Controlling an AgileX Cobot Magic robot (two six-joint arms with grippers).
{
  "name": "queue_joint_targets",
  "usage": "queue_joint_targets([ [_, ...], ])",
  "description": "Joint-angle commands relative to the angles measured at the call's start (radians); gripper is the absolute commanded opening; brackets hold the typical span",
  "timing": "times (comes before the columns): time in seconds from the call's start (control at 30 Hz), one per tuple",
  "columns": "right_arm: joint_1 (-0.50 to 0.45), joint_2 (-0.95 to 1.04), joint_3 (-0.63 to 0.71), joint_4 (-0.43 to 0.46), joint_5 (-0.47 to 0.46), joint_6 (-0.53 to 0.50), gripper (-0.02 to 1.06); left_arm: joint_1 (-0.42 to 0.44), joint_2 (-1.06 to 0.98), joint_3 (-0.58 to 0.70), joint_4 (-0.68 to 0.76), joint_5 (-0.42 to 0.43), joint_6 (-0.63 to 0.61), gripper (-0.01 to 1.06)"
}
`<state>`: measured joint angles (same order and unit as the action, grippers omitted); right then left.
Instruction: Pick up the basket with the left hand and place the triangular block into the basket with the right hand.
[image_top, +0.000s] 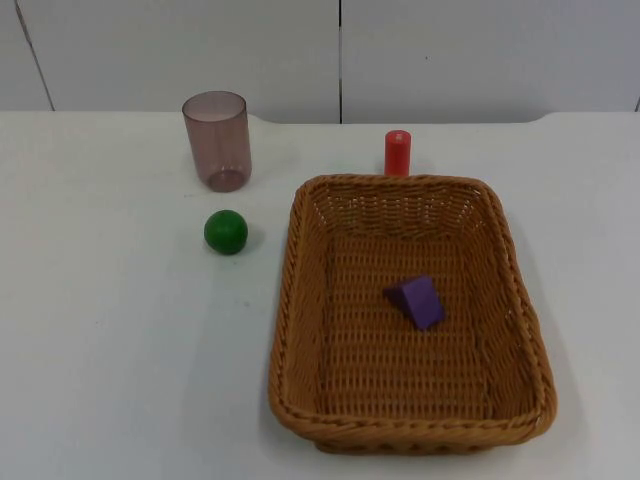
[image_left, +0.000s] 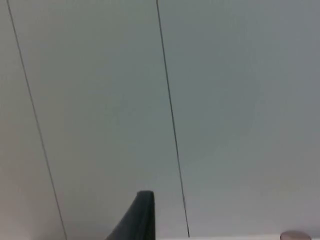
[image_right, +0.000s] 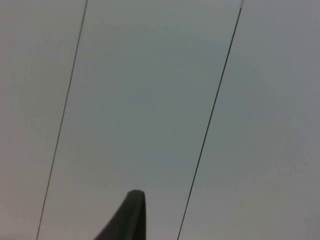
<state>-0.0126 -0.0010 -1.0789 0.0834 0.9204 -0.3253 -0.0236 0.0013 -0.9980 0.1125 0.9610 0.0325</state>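
On the white table (image_top: 100, 380) I see the wicker basket (image_top: 300, 300) standing flat, right of centre, with the purple triangular block (image_top: 418, 300) lying on its woven floor near the middle. Just behind the basket's far rim stands a red cylinder (image_top: 397, 152), upright. A green ball (image_top: 226, 231) sits on the table just left of the basket, and a tinted see-through cup (image_top: 216, 140) stands upright behind the ball, near the grey partition wall (image_top: 180, 50). My left wrist camera looks at that wall, past one black fingertip (image_left: 140, 215) of the left gripper; my right wrist camera likewise faces the wall past a fingertip (image_right: 130, 215) of the right gripper. I cannot tell whether either gripper's jaws are open or closed.
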Motion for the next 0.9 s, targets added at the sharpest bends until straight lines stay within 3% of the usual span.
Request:
queue_joint_targets([
  [0.0, 0.001, 0.001, 0.016, 0.008, 0.006, -0.002, 1.05, 0.002, -0.001, 0.017, 0.004, 0.024, 0.003, 1.05],
  [0.17, 0.001, 0.001, 0.051, 0.037, 0.034, -0.040, 1.05, 0.002, -0.001, 0.036, -0.050, 0.036, 0.003, 1.05],
  [0.4, 0.001, 0.001, 0.063, 0.058, 0.026, -0.001, 1.05, 0.061, -0.001, 0.036, -0.076, -0.015, 0.003, 1.05],
  [0.6, 0.001, 0.001, 0.068, 0.053, 0.029, -0.001, 1.05, 0.064, -0.001, 0.047, -0.061, -0.015, 0.012, 1.05],
  [0.87, 0.014, 0.001, 0.181, 0.056, 0.022, -0.006, 1.05, 0.064, -0.001, 0.047, -0.060, 0.022, 0.015, 1.05],
])
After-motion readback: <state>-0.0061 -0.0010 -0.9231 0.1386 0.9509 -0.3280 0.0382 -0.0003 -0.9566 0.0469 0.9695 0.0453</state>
